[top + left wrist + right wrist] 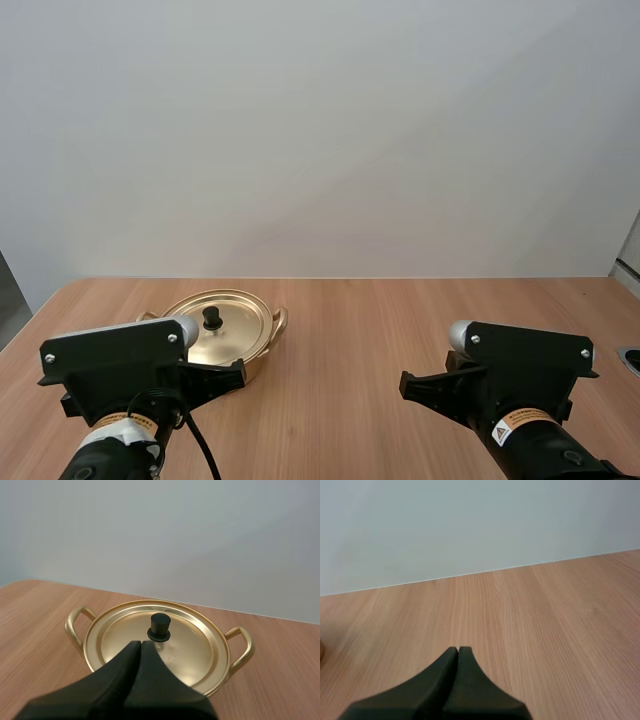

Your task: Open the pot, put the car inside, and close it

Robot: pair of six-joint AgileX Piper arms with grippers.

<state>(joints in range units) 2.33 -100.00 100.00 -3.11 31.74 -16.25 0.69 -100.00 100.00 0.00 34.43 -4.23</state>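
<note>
Toward the table's (400, 320) far left corner stands the pot (268, 338), lid on; its knob (159, 627) lies straight ahead of the left gripper (141, 644), whose fingers are pressed together. The right gripper (458, 650), likewise closed, hangs well apart, so the left arm is nearer.

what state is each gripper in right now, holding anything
Left gripper: closed, holding nothing, near the knob of the pot lid.
Right gripper: closed, holding nothing, over the table.

My left tool (140, 644) hides the pot's (249, 651) near rim.
</note>
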